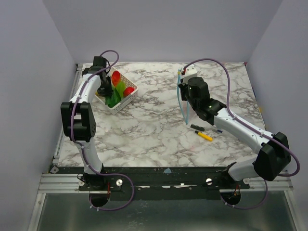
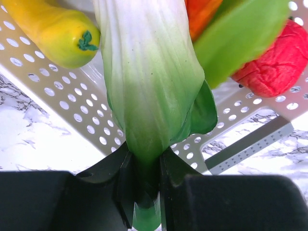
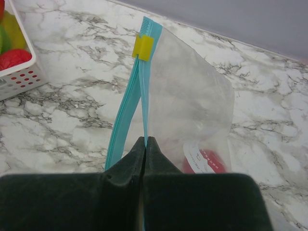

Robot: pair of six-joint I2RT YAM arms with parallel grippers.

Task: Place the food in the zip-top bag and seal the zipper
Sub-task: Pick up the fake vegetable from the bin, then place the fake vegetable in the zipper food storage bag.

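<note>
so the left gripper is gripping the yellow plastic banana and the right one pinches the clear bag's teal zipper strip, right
No: the left wrist view shows the left gripper shut on the green-and-white plastic leafy vegetable instead. The right gripper pinches the teal zipper strip.

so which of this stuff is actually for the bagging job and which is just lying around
For the job:
clear bag, pinched by the right gripper
its blue zipper
leafy green, in the left gripper
yellow piece and red piece of food

Lying about:
white basket, only holding the food
yellow pen
</note>
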